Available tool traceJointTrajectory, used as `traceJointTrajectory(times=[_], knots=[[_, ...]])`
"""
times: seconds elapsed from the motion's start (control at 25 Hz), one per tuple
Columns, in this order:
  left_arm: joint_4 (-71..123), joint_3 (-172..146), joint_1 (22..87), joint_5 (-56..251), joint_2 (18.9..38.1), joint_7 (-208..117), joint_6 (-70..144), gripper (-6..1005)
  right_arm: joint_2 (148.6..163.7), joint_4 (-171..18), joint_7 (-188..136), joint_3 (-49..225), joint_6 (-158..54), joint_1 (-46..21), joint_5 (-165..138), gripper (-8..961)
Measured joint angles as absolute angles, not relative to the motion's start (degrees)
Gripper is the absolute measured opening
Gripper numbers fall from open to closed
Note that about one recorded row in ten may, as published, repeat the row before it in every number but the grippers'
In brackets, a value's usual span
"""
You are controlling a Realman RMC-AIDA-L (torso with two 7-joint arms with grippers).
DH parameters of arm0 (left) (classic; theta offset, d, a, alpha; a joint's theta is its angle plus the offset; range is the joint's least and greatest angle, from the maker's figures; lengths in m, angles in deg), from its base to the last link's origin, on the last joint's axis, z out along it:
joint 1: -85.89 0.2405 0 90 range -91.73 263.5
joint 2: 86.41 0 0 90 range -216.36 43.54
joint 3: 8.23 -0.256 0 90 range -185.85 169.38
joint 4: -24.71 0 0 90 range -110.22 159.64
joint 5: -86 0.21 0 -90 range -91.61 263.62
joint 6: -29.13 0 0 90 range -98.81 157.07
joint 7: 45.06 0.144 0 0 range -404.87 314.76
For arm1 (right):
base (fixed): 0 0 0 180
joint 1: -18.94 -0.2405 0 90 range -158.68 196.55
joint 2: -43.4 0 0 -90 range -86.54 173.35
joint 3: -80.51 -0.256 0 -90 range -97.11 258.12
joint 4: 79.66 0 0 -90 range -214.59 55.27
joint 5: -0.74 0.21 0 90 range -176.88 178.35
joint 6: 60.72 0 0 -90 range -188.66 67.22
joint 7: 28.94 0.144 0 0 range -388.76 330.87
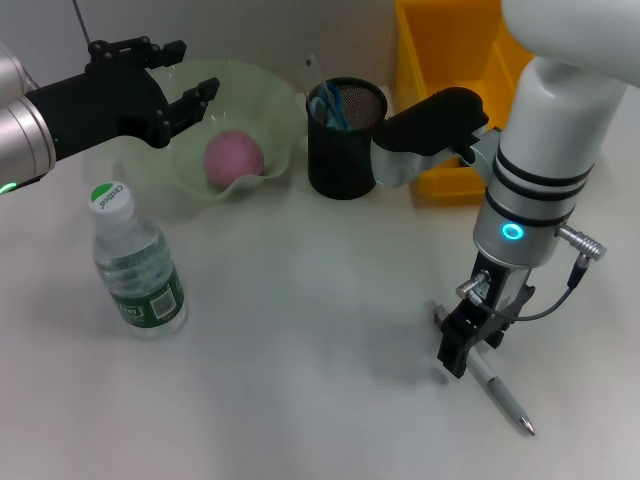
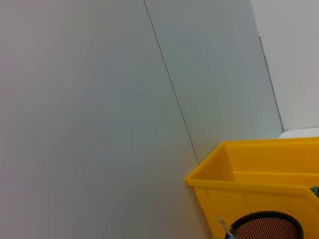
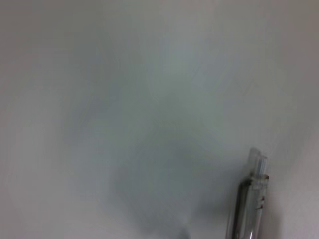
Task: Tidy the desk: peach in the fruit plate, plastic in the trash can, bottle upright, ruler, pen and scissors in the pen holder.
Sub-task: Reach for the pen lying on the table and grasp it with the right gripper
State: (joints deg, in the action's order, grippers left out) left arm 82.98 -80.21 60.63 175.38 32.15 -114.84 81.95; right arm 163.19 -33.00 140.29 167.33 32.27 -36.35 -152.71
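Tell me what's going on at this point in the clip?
The right gripper is down at the pen lying on the desk, apparently picking it up. The left gripper hovers open above the fruit plate, where the peach sits. The bottle stands upright; the pen holder waits behind.

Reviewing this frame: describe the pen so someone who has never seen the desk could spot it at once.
Start from the yellow bin at the far right of the white desk, then follow the right arm down to its end effector near the front edge. The pen lies flat there on the desk, running out diagonally from under that end effector. It is the only slim, silver-grey stick lying loose; the scissors sit in the black mesh holder.
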Motion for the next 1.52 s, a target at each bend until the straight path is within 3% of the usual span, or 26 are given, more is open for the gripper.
traceJointTrajectory(times=[0.52, 0.72, 1.52], knots=[[83.0, -80.2, 60.7, 175.4, 32.15, -114.8, 82.0, 500, 163.28, -33.2, 140.3, 167.4, 31.8, -36.3, -152.6, 592], [83.0, -80.2, 60.6, 175.4, 32.15, -114.8, 82.0, 500, 163.29, -33.6, 140.3, 167.5, 31.8, -36.4, -152.6, 492], [83.0, -80.2, 60.5, 175.4, 32.16, -114.8, 82.0, 499, 163.28, -34.1, 140.3, 167.6, 31.9, -36.7, -152.6, 461]])
